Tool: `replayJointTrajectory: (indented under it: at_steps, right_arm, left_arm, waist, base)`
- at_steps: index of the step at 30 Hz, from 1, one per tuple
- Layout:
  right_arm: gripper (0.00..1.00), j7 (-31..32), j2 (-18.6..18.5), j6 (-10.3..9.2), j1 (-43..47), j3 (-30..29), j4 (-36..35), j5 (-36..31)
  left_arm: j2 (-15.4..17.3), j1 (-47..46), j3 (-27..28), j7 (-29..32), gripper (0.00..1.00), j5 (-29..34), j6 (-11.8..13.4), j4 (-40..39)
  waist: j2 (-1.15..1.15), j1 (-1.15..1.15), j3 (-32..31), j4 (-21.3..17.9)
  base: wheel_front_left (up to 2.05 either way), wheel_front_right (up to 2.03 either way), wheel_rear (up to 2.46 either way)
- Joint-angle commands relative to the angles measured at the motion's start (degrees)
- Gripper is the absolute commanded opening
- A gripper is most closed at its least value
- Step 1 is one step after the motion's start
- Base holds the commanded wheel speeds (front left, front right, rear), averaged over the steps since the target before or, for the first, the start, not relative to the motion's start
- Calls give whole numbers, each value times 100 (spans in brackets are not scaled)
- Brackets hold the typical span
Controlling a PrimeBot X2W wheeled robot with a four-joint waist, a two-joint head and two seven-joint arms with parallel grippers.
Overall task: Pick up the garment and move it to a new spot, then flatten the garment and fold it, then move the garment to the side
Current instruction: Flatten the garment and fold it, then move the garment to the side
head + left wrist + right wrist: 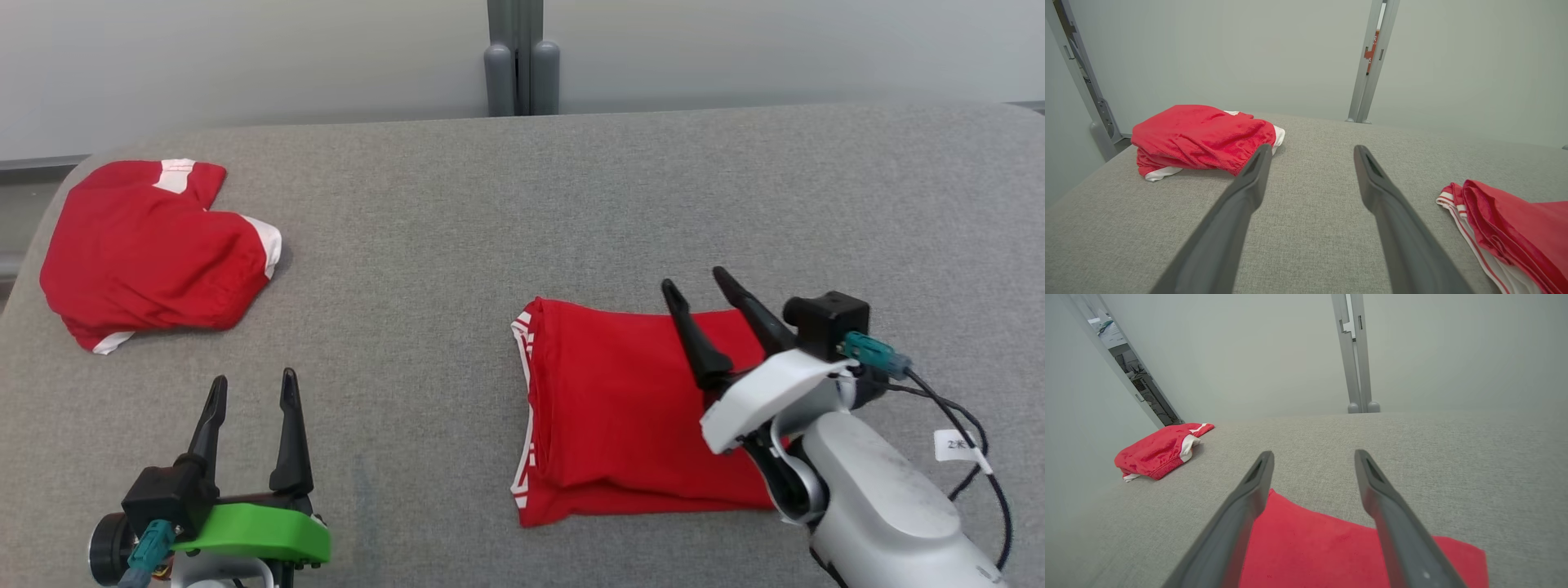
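A red garment with white striped trim lies folded into a flat rectangle on the grey surface, right of centre. Its trimmed edge shows at the lower right of the left wrist view. My right gripper hovers over the garment's far right part, open, with nothing between its fingers; red cloth lies beneath them. At the lower left my left gripper stands open over bare surface, clear of the garment.
A second red garment with white trim lies bunched at the far left corner, also seen in both wrist views. The grey padded surface ends at a pale wall with a grey post behind.
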Motion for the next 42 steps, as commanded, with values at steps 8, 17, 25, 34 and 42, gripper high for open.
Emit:
replayJointTrajectory:
  at_steps: [8,17,25,34,42]
  right_arm:
    - [100,-15,-355,-7,1026,-1089,-919,-580]
    - [100,-16,-261,-7,2059,-1818,-1628,-888]
    - [100,-16,-17,-7,2621,-2182,-1987,-1160]
    - [100,-16,57,-7,2862,-2333,-2249,-1366]
    - [100,-16,100,-7,2910,-2356,-2282,-1501]
  left_arm:
    - [8,116,103,-19,100,97,10,32]
    - [8,262,251,-19,100,145,-10,26]
    - [8,361,329,-19,100,254,-40,51]
    - [8,441,335,-19,100,472,-52,63]
    - [8,440,308,-19,100,551,-78,37]
  waist:
    - [0,0,-193,-233]
    - [0,0,-376,-390]
    - [0,0,-496,-419]
    - [0,0,-574,-330]
    - [0,0,-606,-212]
  base:
    - [0,0,0]
    - [0,0,0]
    - [0,0,0]
    - [0,0,0]
    - [0,0,0]
